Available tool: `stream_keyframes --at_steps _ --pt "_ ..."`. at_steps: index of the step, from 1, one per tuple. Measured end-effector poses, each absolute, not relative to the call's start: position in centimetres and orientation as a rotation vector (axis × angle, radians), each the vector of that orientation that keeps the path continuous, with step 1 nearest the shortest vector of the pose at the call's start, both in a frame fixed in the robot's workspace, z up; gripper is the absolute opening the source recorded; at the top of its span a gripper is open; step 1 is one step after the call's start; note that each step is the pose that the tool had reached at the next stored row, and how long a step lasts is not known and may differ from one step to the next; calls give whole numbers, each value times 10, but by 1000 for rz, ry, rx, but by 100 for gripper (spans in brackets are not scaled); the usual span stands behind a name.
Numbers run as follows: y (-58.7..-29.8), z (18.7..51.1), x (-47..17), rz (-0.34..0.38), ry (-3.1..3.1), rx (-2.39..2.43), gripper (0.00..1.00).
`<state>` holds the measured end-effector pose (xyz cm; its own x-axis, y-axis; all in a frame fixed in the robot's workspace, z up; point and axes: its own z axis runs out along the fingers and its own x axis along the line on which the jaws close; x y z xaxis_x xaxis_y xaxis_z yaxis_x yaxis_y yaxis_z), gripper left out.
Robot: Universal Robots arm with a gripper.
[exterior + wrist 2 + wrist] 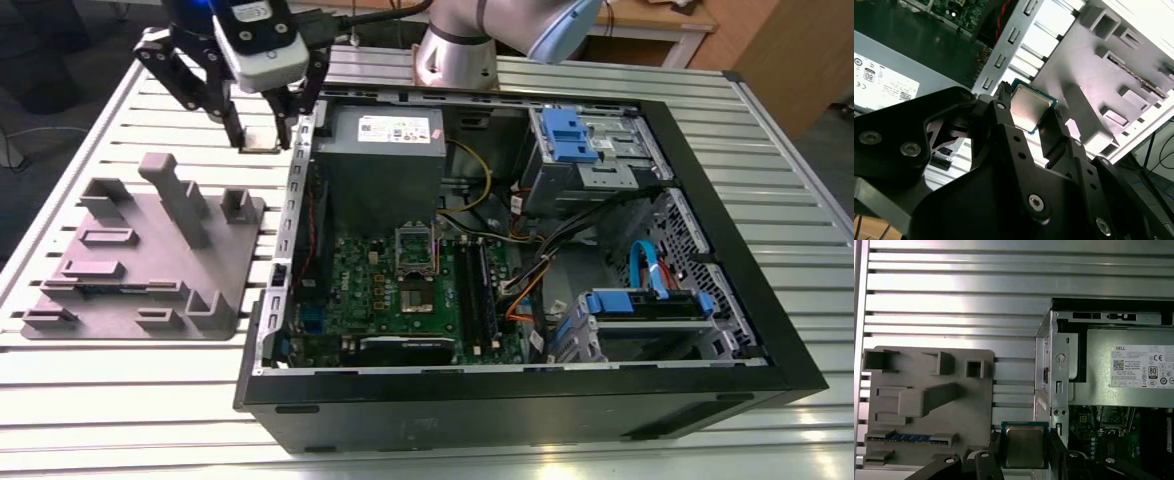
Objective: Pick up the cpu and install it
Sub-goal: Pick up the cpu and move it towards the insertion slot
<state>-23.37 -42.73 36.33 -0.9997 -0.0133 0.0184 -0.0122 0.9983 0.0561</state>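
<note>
Your open computer case (787, 372) holds the green motherboard (400, 290); just outside its wall, the gripper (1025, 450) has its jaws clamped on the cpu (1029, 107). The fingers (1009, 135) hide part of its rim.

Cpu (1025, 446) in pincer (260, 143), above table (954, 305), between fixture plate (979, 410) and case (1054, 370).

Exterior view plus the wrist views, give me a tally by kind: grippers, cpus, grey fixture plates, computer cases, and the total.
gripper: 1
cpu: 1
grey fixture plate: 1
computer case: 1
Total: 4
</note>
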Motion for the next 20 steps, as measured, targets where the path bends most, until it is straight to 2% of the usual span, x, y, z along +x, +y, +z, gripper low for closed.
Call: stream_keyframes --at_steps 20 --pt "-428 362 -167 -87 -3114 20 47"
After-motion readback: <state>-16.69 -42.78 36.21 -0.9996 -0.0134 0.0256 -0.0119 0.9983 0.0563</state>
